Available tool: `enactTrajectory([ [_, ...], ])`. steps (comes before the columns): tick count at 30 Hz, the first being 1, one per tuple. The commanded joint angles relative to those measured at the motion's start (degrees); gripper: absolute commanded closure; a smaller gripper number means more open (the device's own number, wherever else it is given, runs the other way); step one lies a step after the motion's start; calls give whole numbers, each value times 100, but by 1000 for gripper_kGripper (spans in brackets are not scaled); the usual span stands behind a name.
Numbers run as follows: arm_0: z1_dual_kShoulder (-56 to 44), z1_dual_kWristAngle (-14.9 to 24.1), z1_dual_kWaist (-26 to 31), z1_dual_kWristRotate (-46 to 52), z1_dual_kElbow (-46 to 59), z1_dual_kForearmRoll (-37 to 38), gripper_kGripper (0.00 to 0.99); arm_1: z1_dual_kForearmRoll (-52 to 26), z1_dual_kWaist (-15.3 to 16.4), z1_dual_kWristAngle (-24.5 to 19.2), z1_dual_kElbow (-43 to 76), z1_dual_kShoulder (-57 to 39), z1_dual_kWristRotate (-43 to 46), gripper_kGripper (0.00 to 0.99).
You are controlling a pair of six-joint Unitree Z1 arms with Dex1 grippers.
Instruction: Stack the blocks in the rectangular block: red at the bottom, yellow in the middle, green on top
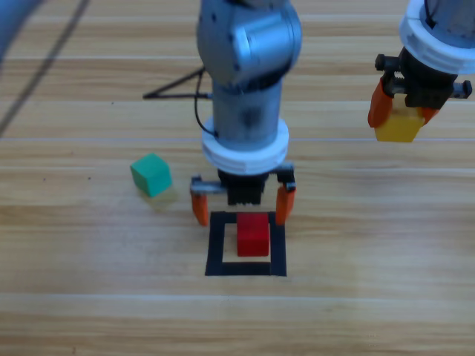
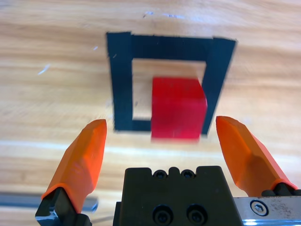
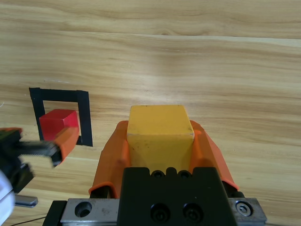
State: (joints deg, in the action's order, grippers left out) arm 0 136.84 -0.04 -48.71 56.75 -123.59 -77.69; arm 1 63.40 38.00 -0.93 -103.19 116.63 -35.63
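High view: left gripper (image 1: pixel 243 206) poised at the far edge of the tape square (image 1: pixel 216 245), jaws spread wide, holding nothing, one jaw to each side of the square's upper corners. Red cube (image 1: pixel 252 233) sitting inside the square on bare wood, toward the right half, free of both jaws. Green cube (image 1: pixel 151 175) lying on the table (image 1: pixel 89 297) left of the square, apart from it and slightly tilted. Right gripper (image 1: pixel 401 113) up at the right, well apart from the square, closed on the yellow cube (image 1: pixel 397 127).

Left wrist view: orange jaws wide apart, red cube (image 2: pixel 178 108) ahead between them, untouched, near the square's (image 2: pixel 121 80) right strip.

Right wrist view: yellow cube (image 3: pixel 160 134) clamped snugly between both jaws, lifted off the wood; red cube (image 3: pixel 58 122) in the square (image 3: pixel 83 117) off to the left, a jaw of the left gripper (image 3: pixel 54 143) just in front.
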Motion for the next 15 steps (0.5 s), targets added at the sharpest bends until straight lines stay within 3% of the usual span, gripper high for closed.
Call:
enactTrajectory([
  [1, -1388, 179, 388, -604, -33, -334, 0, 50, 85, -171, 150, -158, -75, 895],
  [3, -1863, 197, 749, -938, 222, -334, 0, 68, 243, -347, 150, -264, -181, 895],
  [7, -2162, 179, 1856, -2581, 310, -334, 0, 270, 806, -452, -69, -246, -348, 895],
  [11, -1854, 197, 2691, -4418, 283, -334, 0, 999, 1192, -4, -913, 325, -532, 895],
  [15, -1555, 250, 3271, -5534, 327, -334, 0, 1755, 1500, 277, -1985, 932, -708, 895],
])
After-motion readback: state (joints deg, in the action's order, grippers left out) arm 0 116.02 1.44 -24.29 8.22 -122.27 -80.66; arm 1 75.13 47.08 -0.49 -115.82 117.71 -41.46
